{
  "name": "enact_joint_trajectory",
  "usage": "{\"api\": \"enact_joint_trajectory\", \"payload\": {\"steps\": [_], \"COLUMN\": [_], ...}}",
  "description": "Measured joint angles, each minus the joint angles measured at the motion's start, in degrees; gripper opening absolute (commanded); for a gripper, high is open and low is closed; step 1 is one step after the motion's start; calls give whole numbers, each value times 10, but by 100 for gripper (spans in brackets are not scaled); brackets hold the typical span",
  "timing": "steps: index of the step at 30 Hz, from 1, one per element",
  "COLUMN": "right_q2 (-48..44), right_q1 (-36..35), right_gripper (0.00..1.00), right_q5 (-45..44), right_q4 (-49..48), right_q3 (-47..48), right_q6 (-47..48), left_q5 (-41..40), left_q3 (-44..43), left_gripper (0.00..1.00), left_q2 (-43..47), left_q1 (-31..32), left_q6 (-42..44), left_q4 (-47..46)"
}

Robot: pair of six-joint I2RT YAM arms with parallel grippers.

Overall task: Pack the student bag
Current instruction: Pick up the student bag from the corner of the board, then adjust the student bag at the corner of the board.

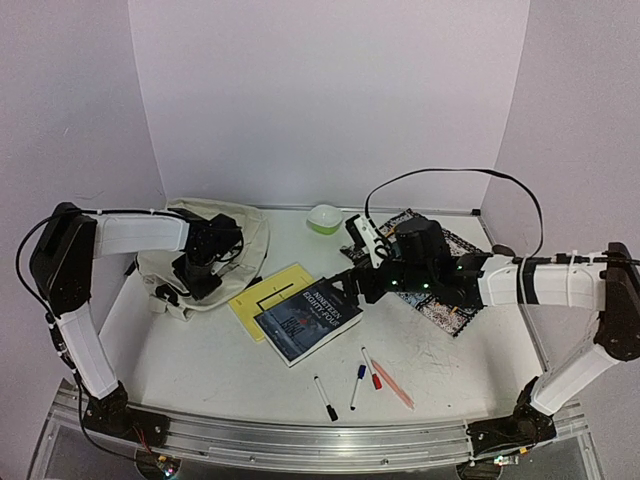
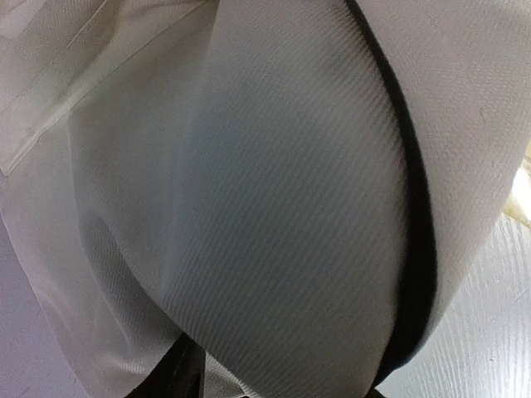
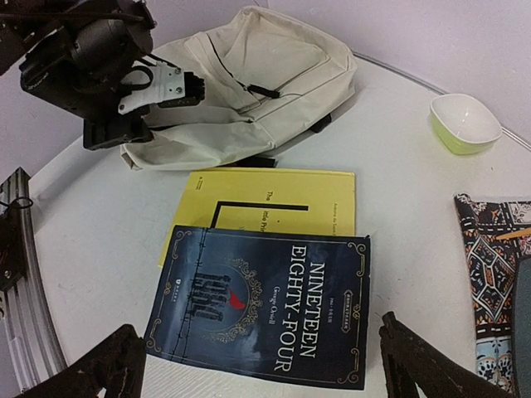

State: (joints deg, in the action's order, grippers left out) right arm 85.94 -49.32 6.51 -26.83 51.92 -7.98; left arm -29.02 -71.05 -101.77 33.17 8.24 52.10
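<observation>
The student bag (image 1: 225,245), cream fabric with black zipper lines, lies at the back left; it also shows in the right wrist view (image 3: 257,75). My left gripper (image 1: 200,277) sits on the bag's near edge. Cream fabric (image 2: 274,207) fills the left wrist view and covers the fingers, bunched up as if pinched. A dark blue book (image 1: 308,320), "Nineteen Eighty-Four" (image 3: 265,307), lies mid-table, overlapping a yellow book (image 1: 268,293) (image 3: 274,199). My right gripper (image 1: 347,290) (image 3: 261,373) is open, its fingers wide apart on either side of the blue book's near edge and a little above it.
A green bowl (image 1: 324,217) stands at the back centre. A patterned cloth (image 1: 445,300) lies under the right arm. Several pens (image 1: 357,385) and a pink pencil (image 1: 392,384) lie near the front edge.
</observation>
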Motion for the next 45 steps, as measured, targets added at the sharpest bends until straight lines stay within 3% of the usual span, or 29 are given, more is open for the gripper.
{"api": "enact_joint_trajectory", "payload": {"steps": [1,3,9,19,30,36,45], "right_q2": [-1,-3,-8,-16,-23,0,51], "right_q1": [0,0,0,0,0,-1,-7], "right_gripper": [98,98,98,98,98,98,98], "right_q5": [-1,-4,-10,-13,-6,5,19], "right_q4": [0,0,-2,-3,-18,-35,-39], "right_q3": [-1,-3,-5,-7,-16,-10,32], "right_q6": [1,2,7,9,-12,-53,-88], "left_q5": [-2,0,53,183,376,393,344], "left_q3": [-8,-26,-99,-190,-158,-143,-123], "left_gripper": [5,0,0,0,0,0,0], "left_q2": [-9,-20,-36,-85,-86,-38,88], "left_q1": [0,0,-2,-2,-13,-10,-8], "left_q6": [0,-4,-44,-187,-363,-421,-434], "left_q4": [0,1,-6,-41,-170,-203,-212]}}
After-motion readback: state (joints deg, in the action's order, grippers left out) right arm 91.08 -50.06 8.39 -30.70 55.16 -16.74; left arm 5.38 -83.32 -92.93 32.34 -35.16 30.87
